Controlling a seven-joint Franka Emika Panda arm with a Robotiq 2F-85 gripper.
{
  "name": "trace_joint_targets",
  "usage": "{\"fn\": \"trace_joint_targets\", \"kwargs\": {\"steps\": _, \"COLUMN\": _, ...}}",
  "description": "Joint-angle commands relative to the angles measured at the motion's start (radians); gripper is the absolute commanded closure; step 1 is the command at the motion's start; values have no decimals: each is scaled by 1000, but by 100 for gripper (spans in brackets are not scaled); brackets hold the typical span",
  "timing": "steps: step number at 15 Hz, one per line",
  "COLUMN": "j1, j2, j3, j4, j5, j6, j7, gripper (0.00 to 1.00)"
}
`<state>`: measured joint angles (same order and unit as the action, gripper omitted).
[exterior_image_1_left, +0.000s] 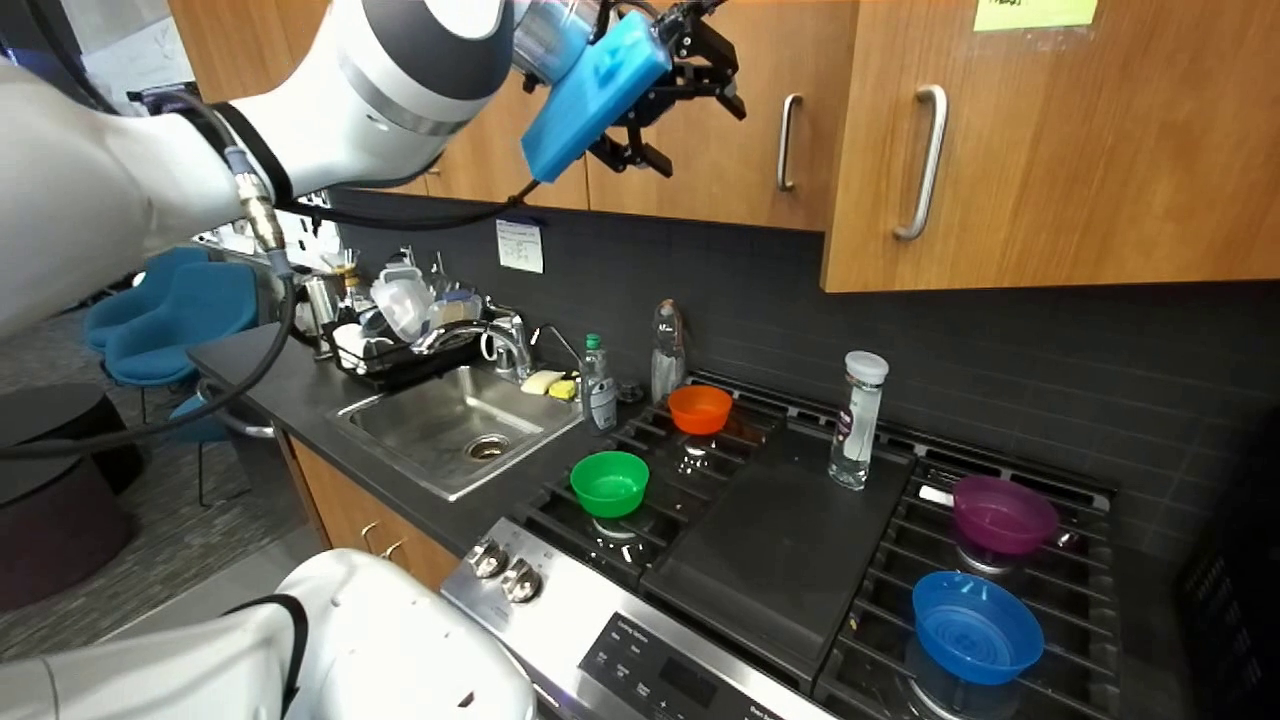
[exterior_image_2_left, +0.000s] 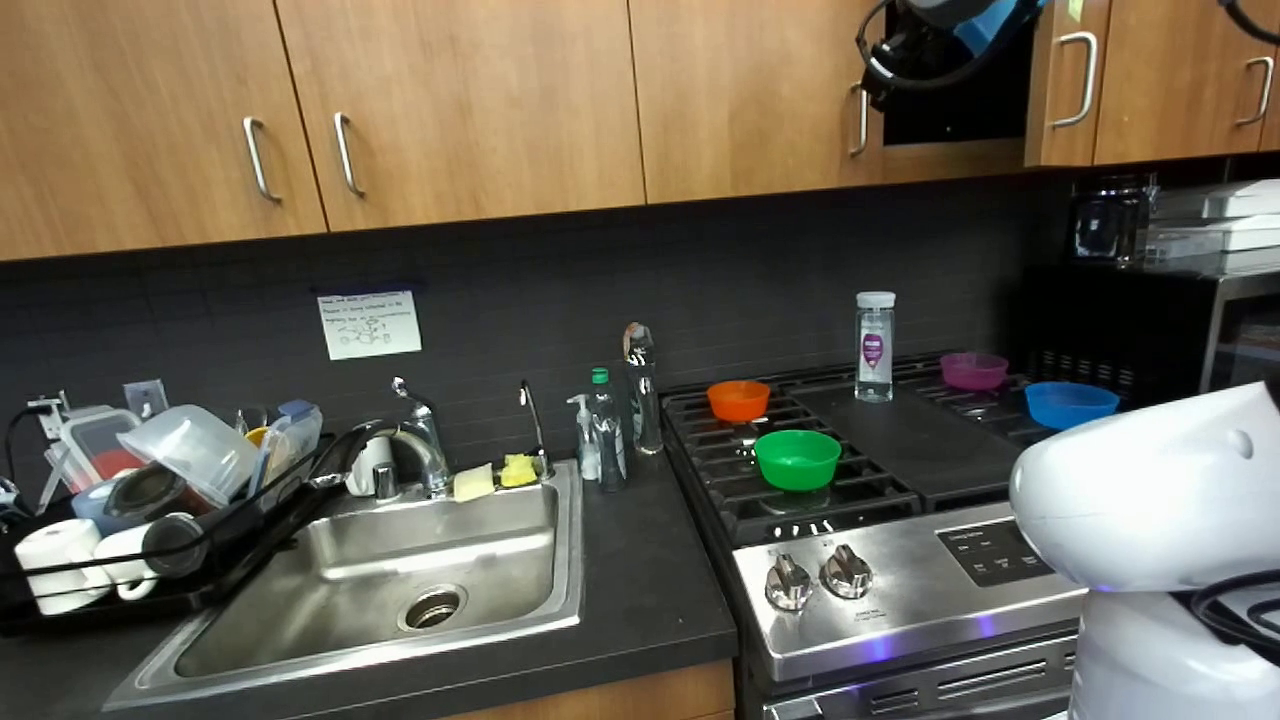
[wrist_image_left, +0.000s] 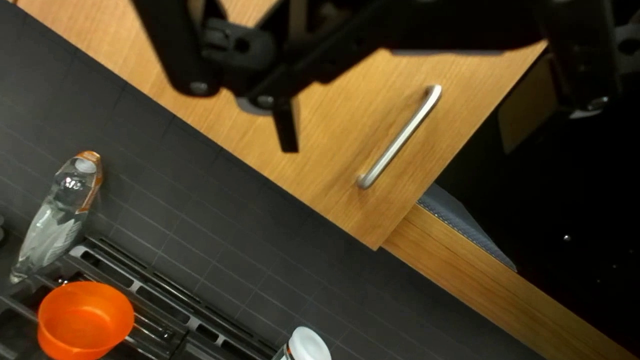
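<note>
My gripper (exterior_image_1_left: 700, 137) is open and holds nothing, raised in front of the wooden wall cabinets. In the wrist view a metal door handle (wrist_image_left: 400, 137) appears between its spread fingers (wrist_image_left: 286, 127). That handle (exterior_image_1_left: 788, 143) stands a little beyond the fingertips in an exterior view, seemingly apart from them. Beside its door (wrist_image_left: 330, 145) the cabinet gapes dark inside (exterior_image_2_left: 955, 120). Another door (exterior_image_2_left: 1065, 110) with a handle juts outward there. Below, on the stove, are an orange bowl (exterior_image_1_left: 700, 410), a green bowl (exterior_image_1_left: 610, 484), a blue bowl (exterior_image_1_left: 977, 628) and a purple pan (exterior_image_1_left: 1003, 514).
A clear bottle with a white cap (exterior_image_1_left: 858, 420) stands on the stove's middle plate. Bottles (exterior_image_2_left: 607, 430) stand between stove and sink (exterior_image_2_left: 575, 560). A loaded dish rack (exterior_image_2_left: 150, 560) is left of the sink. A microwave (exterior_image_2_left: 1230, 330) is at the right.
</note>
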<state>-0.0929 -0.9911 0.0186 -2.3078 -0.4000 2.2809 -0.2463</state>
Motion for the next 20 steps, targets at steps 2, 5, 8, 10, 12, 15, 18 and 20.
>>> {"fn": "trace_joint_targets", "kwargs": {"steps": 2, "j1": -12, "j2": 143, "j3": -2, "j4": 70, "j5": -63, "j6": 111, "j7": 7, "gripper": 0}}
{"fn": "trace_joint_targets", "kwargs": {"steps": 5, "j1": -36, "j2": 237, "j3": -17, "j4": 133, "j5": -64, "j6": 166, "j7": 21, "gripper": 0}}
{"fn": "trace_joint_targets", "kwargs": {"steps": 8, "j1": -72, "j2": 300, "j3": -34, "j4": 185, "j5": -58, "j6": 188, "j7": 42, "gripper": 0}}
{"fn": "trace_joint_targets", "kwargs": {"steps": 10, "j1": -109, "j2": 324, "j3": -31, "j4": 212, "j5": -64, "j6": 185, "j7": 81, "gripper": 0}}
{"fn": "trace_joint_targets", "kwargs": {"steps": 12, "j1": -128, "j2": 341, "j3": -43, "j4": 230, "j5": -64, "j6": 189, "j7": 95, "gripper": 0}}
{"fn": "trace_joint_targets", "kwargs": {"steps": 15, "j1": -167, "j2": 331, "j3": -35, "j4": 239, "j5": -70, "j6": 173, "j7": 152, "gripper": 0}}
{"fn": "trace_joint_targets", "kwargs": {"steps": 18, "j1": -214, "j2": 318, "j3": -27, "j4": 244, "j5": -69, "j6": 130, "j7": 232, "gripper": 0}}
{"fn": "trace_joint_targets", "kwargs": {"steps": 20, "j1": -228, "j2": 310, "j3": -41, "j4": 249, "j5": -61, "j6": 108, "j7": 254, "gripper": 0}}
